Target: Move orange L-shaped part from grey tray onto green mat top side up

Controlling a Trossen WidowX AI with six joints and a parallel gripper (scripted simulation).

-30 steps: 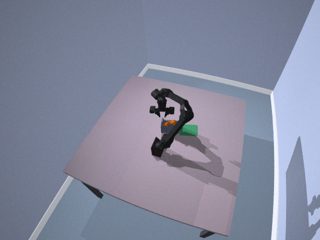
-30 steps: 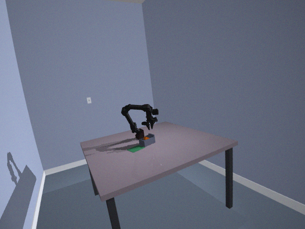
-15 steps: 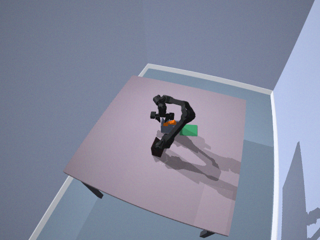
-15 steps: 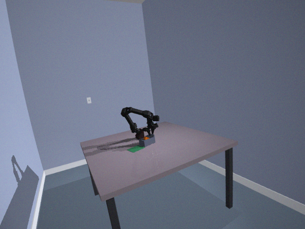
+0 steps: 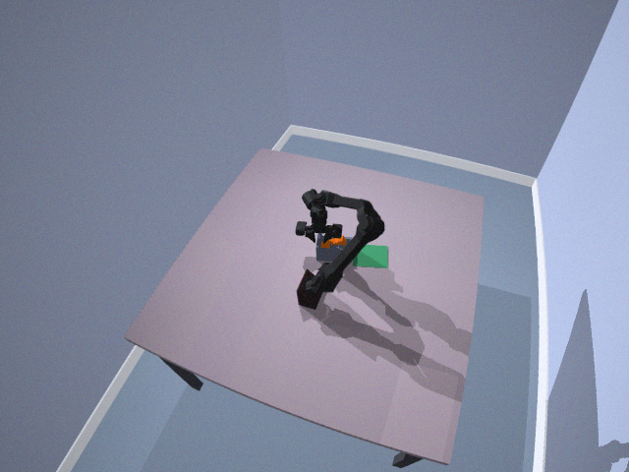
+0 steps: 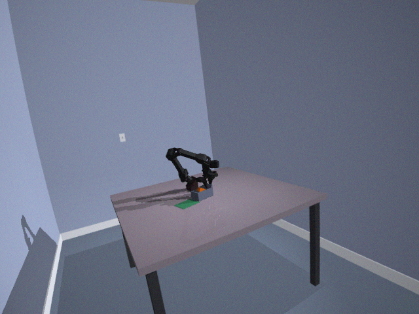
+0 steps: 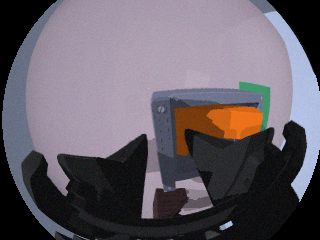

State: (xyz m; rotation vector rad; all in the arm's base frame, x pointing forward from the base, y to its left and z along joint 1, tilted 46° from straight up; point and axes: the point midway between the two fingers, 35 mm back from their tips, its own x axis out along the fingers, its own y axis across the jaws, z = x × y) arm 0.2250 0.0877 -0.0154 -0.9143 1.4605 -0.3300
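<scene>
The orange L-shaped part point(image 5: 335, 241) point(image 6: 201, 190) point(image 7: 235, 117) lies in the grey tray point(image 5: 325, 255) point(image 6: 203, 195) point(image 7: 210, 95). In the wrist view its end toward the mat looks tipped up and overlaps that side's rim; its near, L-shaped end is darker and partly hidden behind a finger. My gripper point(image 5: 319, 239) point(image 6: 208, 186) point(image 7: 165, 136) is partly open with nothing between the fingers. It is low at the tray's end away from the mat: one finger over the L-shaped end, the other outside the wall. Contact is hidden. The green mat point(image 5: 378, 256) point(image 6: 185, 204) point(image 7: 266, 95) is bare.
The arm's dark base point(image 5: 309, 292) point(image 6: 192, 185) point(image 7: 169, 202) stands on the pink table point(image 5: 228, 284) point(image 6: 236, 209) point(image 7: 95, 75) close to the tray. The forearm passes above the tray and mat side in the top view. The tray walls rise around the part.
</scene>
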